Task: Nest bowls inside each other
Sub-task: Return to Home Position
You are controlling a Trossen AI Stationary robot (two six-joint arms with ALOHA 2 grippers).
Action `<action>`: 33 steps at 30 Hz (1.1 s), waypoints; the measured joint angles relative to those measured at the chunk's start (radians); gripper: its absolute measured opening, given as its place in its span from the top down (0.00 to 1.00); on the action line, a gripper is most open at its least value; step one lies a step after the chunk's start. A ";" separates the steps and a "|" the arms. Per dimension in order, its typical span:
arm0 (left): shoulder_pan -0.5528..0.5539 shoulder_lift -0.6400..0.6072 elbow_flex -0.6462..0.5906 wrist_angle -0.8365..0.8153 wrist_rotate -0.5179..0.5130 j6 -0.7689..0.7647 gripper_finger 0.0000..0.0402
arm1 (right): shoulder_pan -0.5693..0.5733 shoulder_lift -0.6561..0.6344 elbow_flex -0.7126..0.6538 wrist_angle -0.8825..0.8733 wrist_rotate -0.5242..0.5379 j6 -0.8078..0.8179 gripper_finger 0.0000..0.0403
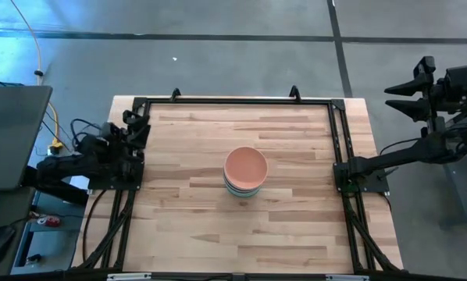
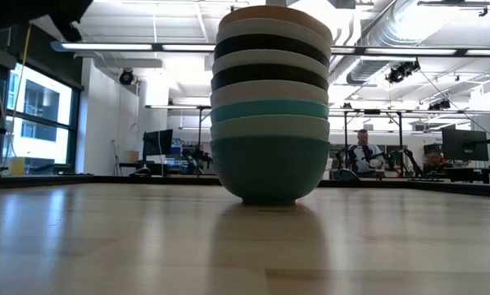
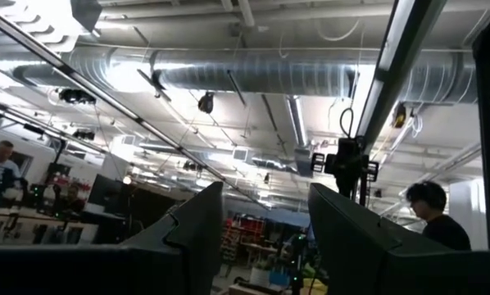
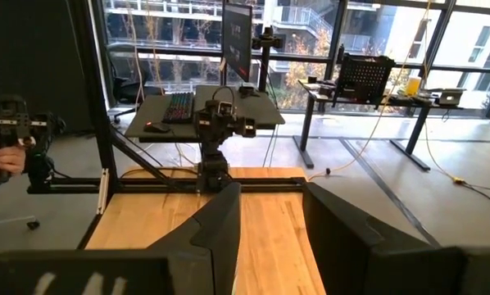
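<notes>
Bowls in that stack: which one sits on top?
The salmon-pink bowl, the only one that colour; from above its whole inside shows, the other bowls just rims beneath it.

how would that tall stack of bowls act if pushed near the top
Probably top-heavy: the stack rises tall over the narrow foot of the teal bottom bowl, so it might tip. A low push would likely slide it on the smooth wooden table.
</notes>
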 joint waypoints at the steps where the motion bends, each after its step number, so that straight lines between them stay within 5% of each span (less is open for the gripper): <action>1: 0.000 0.009 -0.010 0.020 -0.004 0.000 0.58 | 0.000 0.000 0.000 0.000 0.000 -0.002 0.69; 13: 0.000 0.075 -0.110 0.217 -0.008 -0.041 0.58 | 0.000 -0.002 0.000 -0.008 0.000 -0.007 0.69; 26: -0.114 0.174 -0.110 0.240 -0.004 -0.060 0.58 | 0.000 -0.002 0.000 -0.007 0.000 -0.023 0.69; 33: -0.147 0.190 -0.110 0.208 0.168 -0.065 0.58 | 0.000 -0.002 0.000 -0.027 0.000 -0.007 0.69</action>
